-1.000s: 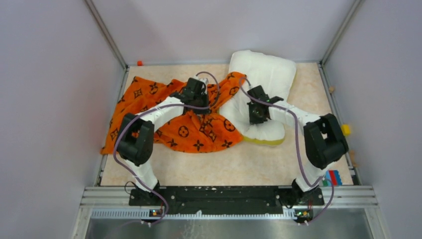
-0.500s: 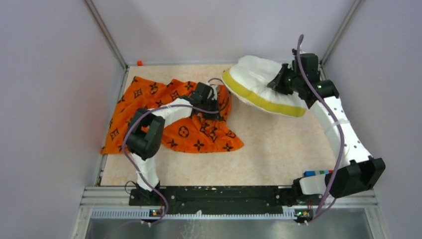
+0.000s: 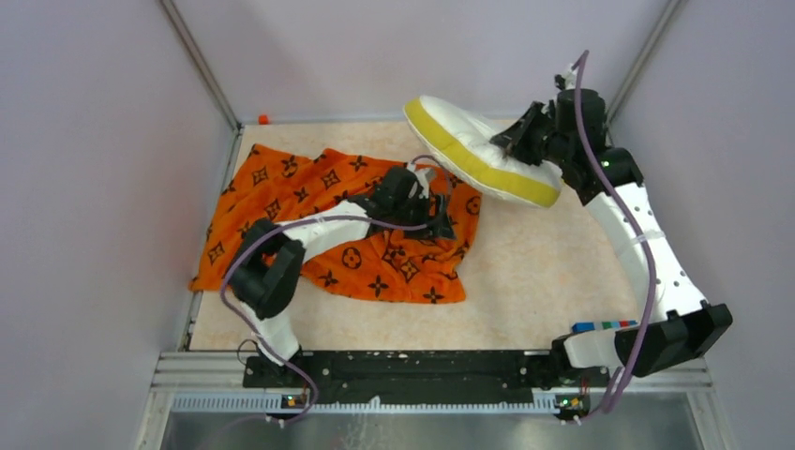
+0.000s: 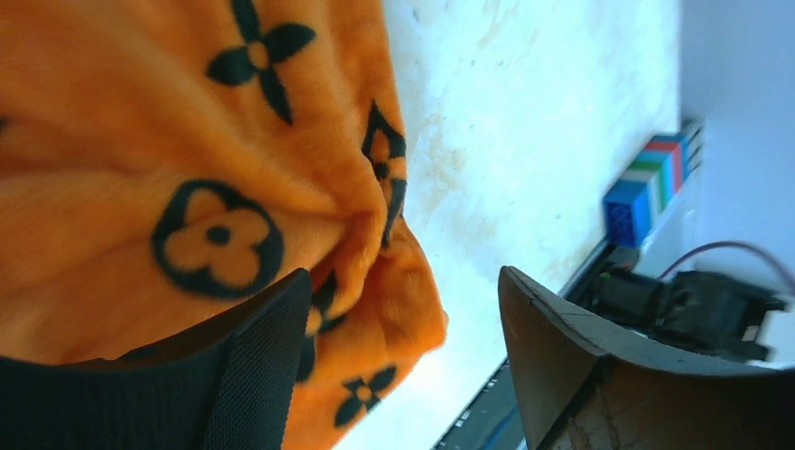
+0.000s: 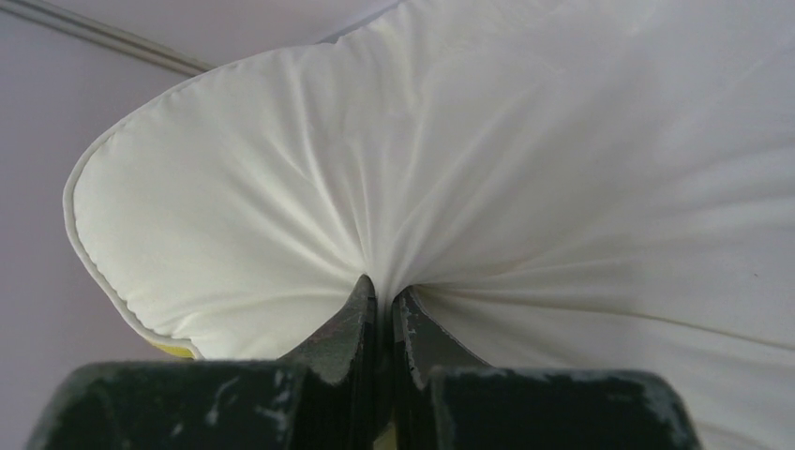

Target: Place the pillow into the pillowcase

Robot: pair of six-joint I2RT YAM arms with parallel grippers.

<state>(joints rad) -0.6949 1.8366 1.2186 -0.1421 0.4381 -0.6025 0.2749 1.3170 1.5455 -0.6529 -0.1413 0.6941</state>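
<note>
The right tool was clamped on a pinch of the large, soft white pillow with the yellow trim, holding it up off the beige marbled tabletop near the far right corner. The pillow was tilted, its yellow edge turned toward the overhead camera. In the right wrist view the two fingers met tight on gathered white cloth, and creases fanned out from that pinch across the pillow.

The floppy orange pillowcase with black flower and monogram prints lay spread and rumpled on the left half of the tabletop. The left tool hung low over its right edge with its jaws apart; in the left wrist view a fold of the pillowcase bunched against one black finger, the other finger off the cloth
</note>
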